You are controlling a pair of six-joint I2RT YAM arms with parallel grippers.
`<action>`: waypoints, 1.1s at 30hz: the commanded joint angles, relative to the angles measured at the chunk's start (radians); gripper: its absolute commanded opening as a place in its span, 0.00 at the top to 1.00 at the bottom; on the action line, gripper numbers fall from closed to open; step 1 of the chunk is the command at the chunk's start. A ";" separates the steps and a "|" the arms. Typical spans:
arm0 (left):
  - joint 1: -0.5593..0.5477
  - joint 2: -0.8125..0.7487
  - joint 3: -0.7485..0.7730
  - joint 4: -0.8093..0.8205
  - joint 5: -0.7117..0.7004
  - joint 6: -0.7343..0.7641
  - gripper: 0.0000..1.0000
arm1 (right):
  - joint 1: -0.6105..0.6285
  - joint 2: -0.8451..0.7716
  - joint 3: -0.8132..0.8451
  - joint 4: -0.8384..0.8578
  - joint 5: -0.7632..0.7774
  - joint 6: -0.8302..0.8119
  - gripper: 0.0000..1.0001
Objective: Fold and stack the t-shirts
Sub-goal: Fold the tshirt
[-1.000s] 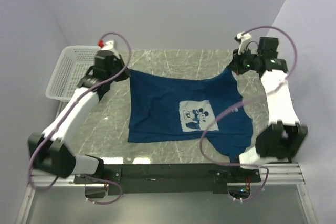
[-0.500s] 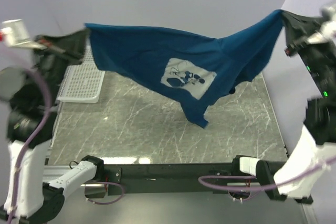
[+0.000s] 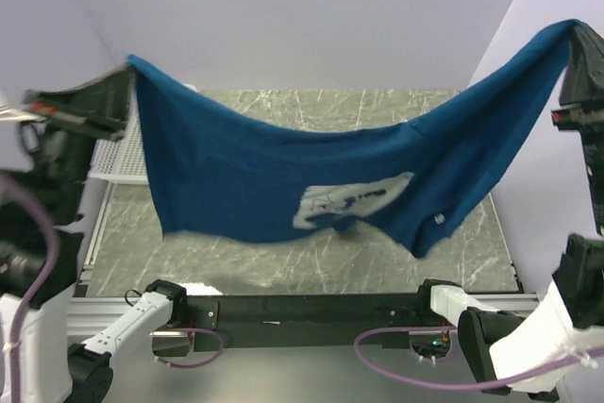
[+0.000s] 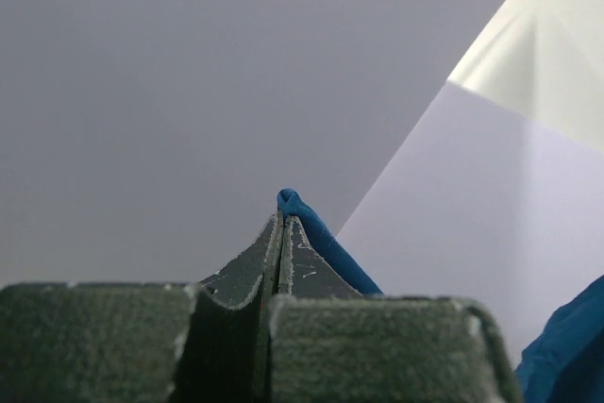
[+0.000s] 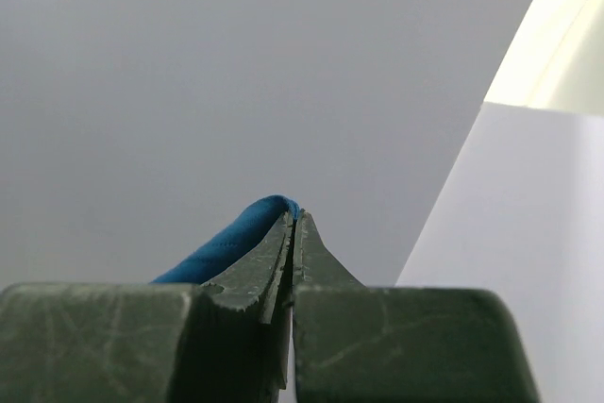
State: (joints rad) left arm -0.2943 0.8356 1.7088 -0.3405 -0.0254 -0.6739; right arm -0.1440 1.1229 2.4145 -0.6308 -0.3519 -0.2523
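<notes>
T-shirt point(image 3: 274, 176) is slung between the two grippers, above the worktop point(image 3: 283, 106). Left gripper point(image 3: 127, 68) is high at the far left, pinching one corner. Right gripper point(image 3: 576, 33) is high at the far right, pinching the other. The cloth sags lowest mid-worktop. Basket point(image 3: 115, 162) sits at the worktop's left edge, partly behind the shirt's left side.

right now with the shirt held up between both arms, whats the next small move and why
Probably lower both arms together so the t-shirt lies flat on the table. It hangs spread between the left tool and right tool, each shut on an edge, sagging mid-span above the surface, so it looks ready to set down for folding.
</notes>
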 commanded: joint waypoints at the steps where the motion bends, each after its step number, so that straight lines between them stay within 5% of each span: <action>1: -0.002 0.017 -0.107 0.003 -0.028 0.011 0.99 | -0.005 0.063 -0.081 0.022 0.031 -0.005 1.00; 6: -0.002 0.057 -0.288 0.069 -0.057 0.014 0.99 | -0.006 0.113 -0.274 0.045 -0.092 -0.033 1.00; 9: -0.002 0.109 -0.444 0.164 -0.068 0.005 0.99 | -0.005 0.113 -0.527 0.129 -0.203 -0.077 1.00; 16: 0.000 0.450 -0.643 0.359 -0.137 -0.001 1.00 | 0.006 0.305 -0.890 0.293 -0.274 -0.140 1.00; 24: 0.001 1.021 -0.263 0.213 -0.260 0.022 1.00 | 0.072 0.744 -0.751 0.345 -0.121 -0.133 1.00; 33: 0.043 1.263 -0.006 0.152 -0.286 0.042 1.00 | 0.086 0.940 -0.548 0.345 -0.029 -0.090 1.00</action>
State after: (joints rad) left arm -0.2741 2.0918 1.6264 -0.2058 -0.2752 -0.6533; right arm -0.0582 2.0819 1.7855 -0.3534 -0.4213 -0.3630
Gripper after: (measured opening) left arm 0.012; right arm 0.008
